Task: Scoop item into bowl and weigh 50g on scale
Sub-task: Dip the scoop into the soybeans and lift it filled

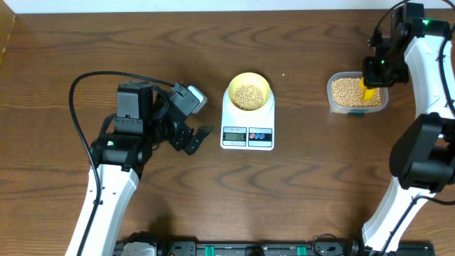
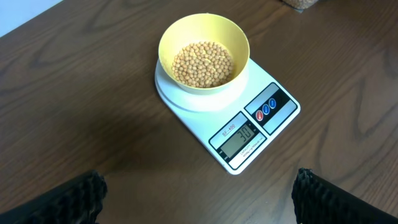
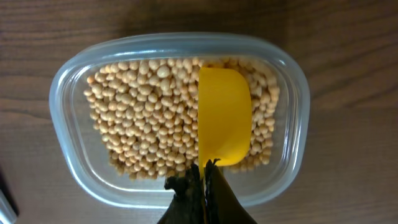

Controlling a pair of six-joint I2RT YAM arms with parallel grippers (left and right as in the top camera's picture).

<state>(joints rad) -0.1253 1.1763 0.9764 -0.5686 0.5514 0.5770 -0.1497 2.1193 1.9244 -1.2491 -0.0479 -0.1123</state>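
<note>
Overhead scale (image 1: 247, 128) display reads 30, left fingers (image 2: 74, 199) cut off below, scoop (image 3: 224, 118) handle hidden by right fingers (image 3: 186, 202)

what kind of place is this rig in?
Probably a lab bench, not a kitchen: two white robot arms at a dark wood-grain table, white flat digital scale, clear plastic tub of tan beans.

Scale (image 1: 247, 136) and clear tub (image 1: 330, 98) on wooden table (image 1: 306, 192)

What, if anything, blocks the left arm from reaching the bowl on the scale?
Probably nothing, so likely yes. The left tool sits open beside the scale, with only bare table between it and the bowl. The right tool holds the scoop away at the tub.
</note>
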